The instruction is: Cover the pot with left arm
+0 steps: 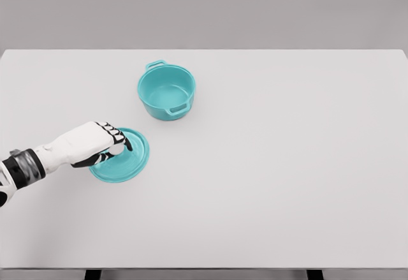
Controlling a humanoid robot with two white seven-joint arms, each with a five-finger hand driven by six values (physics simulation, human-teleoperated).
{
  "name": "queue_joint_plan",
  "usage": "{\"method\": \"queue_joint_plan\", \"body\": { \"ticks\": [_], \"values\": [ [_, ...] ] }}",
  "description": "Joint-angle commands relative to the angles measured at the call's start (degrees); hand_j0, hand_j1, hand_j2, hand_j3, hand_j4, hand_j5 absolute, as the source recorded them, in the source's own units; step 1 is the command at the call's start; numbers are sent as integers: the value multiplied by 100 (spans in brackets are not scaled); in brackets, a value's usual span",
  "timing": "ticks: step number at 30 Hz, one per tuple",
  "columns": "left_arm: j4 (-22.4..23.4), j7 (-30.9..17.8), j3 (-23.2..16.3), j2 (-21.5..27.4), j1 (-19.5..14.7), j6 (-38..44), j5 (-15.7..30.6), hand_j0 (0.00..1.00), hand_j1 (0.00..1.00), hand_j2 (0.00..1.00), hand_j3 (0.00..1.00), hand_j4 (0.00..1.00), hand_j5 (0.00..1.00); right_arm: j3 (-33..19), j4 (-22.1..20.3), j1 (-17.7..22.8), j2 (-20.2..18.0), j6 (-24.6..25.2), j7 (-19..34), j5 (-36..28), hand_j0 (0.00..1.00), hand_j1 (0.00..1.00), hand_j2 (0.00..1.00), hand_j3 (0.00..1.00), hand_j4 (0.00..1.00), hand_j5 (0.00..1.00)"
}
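Observation:
A teal pot (166, 91) with two side handles stands open and upright on the white table, left of centre toward the back. Its teal round lid (131, 159) lies flat on the table in front of the pot and a little to the left, apart from it. My left hand (113, 143) comes in from the lower left and sits over the lid's middle, fingers curled down around where the knob is; the knob itself shows between the fingers and thumb. The lid still rests on the table. The right arm does not show.
The white table (287, 165) fills most of the view, its front edge near the bottom and a grey wall behind. Nothing else stands on it.

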Motion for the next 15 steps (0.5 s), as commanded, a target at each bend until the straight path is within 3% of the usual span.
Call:
{"method": "queue_joint_plan", "body": {
  "ticks": [1,5,15],
  "values": [
    [3,-2,-2,8,0,7,19,52,52,52,52,52,52,0,8,0,0,0,1,0,100,100,100,100,100,100],
    [3,-2,51,17,-9,7,27,46,46,46,46,46,46,0,-1,-9,0,0,1,0,100,100,100,100,100,100],
    [-15,7,77,70,-272,7,80,46,46,46,46,46,46,0,8,0,0,0,1,0,100,100,100,100,100,100]
  ]
}}
